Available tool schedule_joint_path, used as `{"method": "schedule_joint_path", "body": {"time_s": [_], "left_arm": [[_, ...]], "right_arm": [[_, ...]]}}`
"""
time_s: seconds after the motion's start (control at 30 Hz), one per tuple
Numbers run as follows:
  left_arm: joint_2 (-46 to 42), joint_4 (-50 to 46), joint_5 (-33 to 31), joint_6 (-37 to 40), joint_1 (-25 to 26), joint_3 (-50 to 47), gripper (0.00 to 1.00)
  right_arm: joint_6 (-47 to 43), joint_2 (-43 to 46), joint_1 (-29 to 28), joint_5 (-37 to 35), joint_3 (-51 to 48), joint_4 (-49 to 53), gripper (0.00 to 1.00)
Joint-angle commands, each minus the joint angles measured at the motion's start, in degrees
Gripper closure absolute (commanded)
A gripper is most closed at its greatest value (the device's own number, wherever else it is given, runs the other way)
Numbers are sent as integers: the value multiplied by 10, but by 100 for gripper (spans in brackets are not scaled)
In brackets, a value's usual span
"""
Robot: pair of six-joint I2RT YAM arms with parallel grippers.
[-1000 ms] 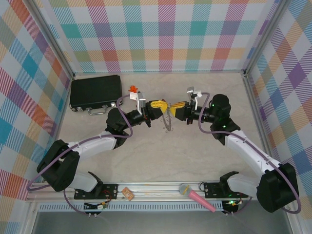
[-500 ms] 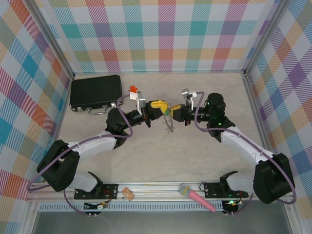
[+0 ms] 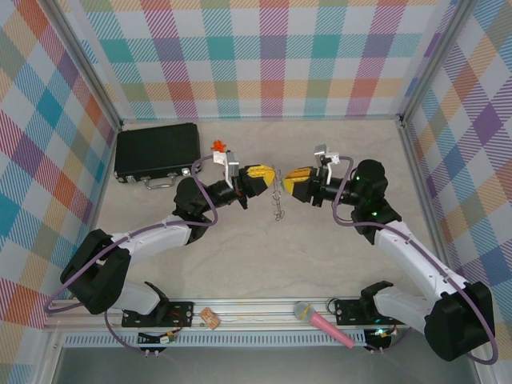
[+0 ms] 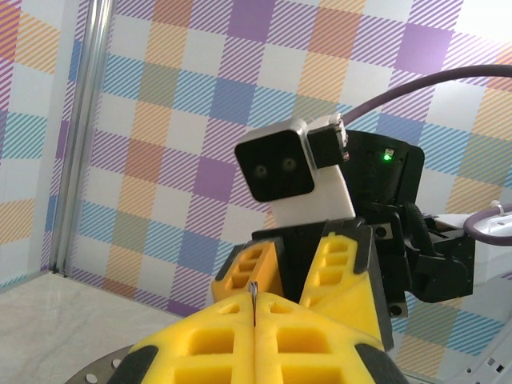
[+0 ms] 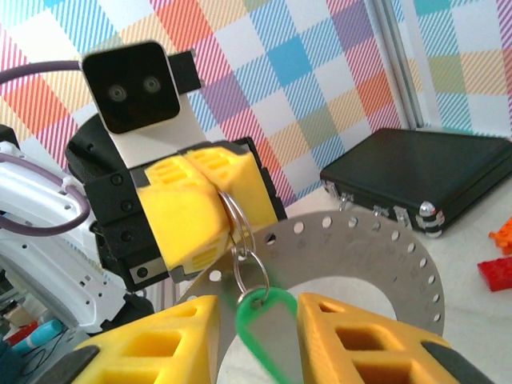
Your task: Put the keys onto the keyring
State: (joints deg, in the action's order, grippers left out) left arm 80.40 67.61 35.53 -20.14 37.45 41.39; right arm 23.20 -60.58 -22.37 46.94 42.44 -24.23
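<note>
My left gripper is shut on the keyring, pinching a thin wire loop at its edge. The keyring is a large flat silver ring with small holes round it, and it hangs between the two grippers. A small link hangs from the wire loop and carries the key with the green head, which is blurred. My right gripper faces the left one, open, with one yellow finger on each side of the green key. I cannot tell whether either finger touches it.
A black case lies at the back left, with an orange toy piece beside it. A red block sits on the table. A pink microphone rests on the front rail. Plaid walls enclose three sides.
My right gripper has opened and drawn back to the right, away from the left gripper. The key now hangs from the ring between its fingers. The left arm has held still.
</note>
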Motion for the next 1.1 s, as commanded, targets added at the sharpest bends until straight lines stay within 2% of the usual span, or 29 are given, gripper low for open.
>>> {"method": "schedule_joint_path", "body": {"time_s": [0.0,0.33,0.77,0.83,1.0,1.07], "left_arm": [[-15,26,11,0,4,9,100],[-17,24,18,-4,4,8,100],[-15,21,21,-3,4,9,100],[-15,21,21,-3,4,10,100],[-13,22,21,-4,4,11,100],[-13,22,21,-4,4,11,100]], "right_arm": [[10,2,5,3,1,-27,69],[53,-39,5,27,22,-79,77],[69,-52,5,53,27,-102,79],[71,-53,5,58,27,-105,84],[72,-53,5,62,24,-107,88],[73,-53,5,65,25,-108,93]]}}
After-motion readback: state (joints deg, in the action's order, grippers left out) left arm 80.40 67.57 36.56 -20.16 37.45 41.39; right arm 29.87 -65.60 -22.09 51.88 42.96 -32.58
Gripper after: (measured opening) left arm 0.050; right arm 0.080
